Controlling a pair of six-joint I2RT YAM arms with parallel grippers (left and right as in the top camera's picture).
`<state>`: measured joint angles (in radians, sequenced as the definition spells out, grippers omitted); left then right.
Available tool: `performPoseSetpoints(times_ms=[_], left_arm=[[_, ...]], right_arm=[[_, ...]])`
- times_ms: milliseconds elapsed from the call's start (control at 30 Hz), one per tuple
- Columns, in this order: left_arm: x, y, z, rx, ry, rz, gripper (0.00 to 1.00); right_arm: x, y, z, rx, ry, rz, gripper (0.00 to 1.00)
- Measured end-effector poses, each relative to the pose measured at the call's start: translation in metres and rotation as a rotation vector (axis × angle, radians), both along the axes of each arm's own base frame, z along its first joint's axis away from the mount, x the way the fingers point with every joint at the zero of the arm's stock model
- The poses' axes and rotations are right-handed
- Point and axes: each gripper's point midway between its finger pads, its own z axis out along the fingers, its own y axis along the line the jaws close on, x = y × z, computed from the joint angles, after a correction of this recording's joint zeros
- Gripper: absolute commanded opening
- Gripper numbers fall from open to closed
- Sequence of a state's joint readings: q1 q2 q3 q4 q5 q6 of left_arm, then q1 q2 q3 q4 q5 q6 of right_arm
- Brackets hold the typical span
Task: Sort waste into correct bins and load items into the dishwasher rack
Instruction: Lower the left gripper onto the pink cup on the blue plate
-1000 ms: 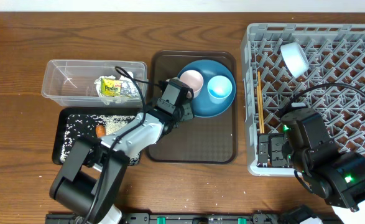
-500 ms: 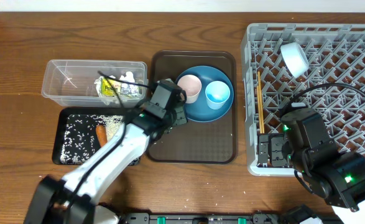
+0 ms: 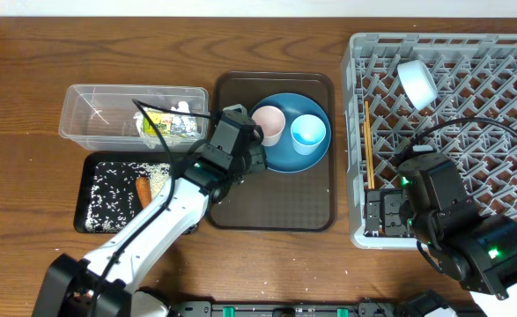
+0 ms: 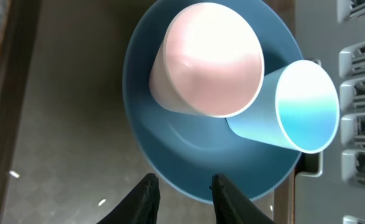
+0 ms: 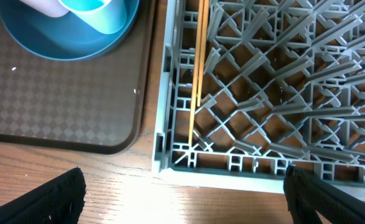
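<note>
Overhead, bowl (image 3: 415,81) and chopsticks (image 3: 367,141) lay in the rack (image 3: 505,53); plate (image 3: 280,157), pink cup (image 3: 268,122), blue cup (image 3: 310,132) waited; left fingers (image 4: 146,196) stood narrowly apart, right fingers (image 5: 58,199) wide.

The flat brown serving tray (image 3: 276,198) lies right beneath my left hand (image 3: 247,160), its checkered floor stretching back under my wrist and off to either side of me, out to a raised rim with rounded corners. Under it and all around spreads the dark wooden table (image 3: 29,53). Well beyond my hand, a pale wall (image 3: 152,7) edges the table
</note>
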<state>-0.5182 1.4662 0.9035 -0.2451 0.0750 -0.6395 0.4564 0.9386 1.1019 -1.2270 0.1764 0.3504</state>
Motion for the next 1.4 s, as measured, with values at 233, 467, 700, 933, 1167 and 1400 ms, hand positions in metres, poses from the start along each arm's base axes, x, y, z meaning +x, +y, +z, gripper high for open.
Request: performPoseSetpoints(times_ms=[233, 467, 700, 933, 1167, 1400], left_arm=[[-0.002, 0.002, -0.040, 0.059, 0.092, -0.006, 0.43], [0.000, 0.001, -0.075, 0.091, 0.148, -0.005, 0.40], [0.001, -0.001, -0.076, 0.089, 0.144, -0.005, 0.30], [-0.015, 0.001, -0.083, 0.092, 0.221, -0.028, 0.25], [-0.046, 0.005, -0.093, 0.100, 0.358, -0.059, 0.25], [-0.071, 0.010, -0.091, 0.107, 0.452, -0.075, 0.26]], right_arm=[[0.000, 0.000, 0.000, 0.000, 0.000, 0.000, 0.99], [0.000, 0.000, 0.000, 0.000, 0.000, 0.000, 0.99], [0.000, 0.000, 0.000, 0.000, 0.000, 0.000, 0.99], [0.000, 0.000, 0.000, 0.000, 0.000, 0.000, 0.99], [0.000, 0.000, 0.000, 0.000, 0.000, 0.000, 0.99], [0.000, 0.000, 0.000, 0.000, 0.000, 0.000, 0.99]])
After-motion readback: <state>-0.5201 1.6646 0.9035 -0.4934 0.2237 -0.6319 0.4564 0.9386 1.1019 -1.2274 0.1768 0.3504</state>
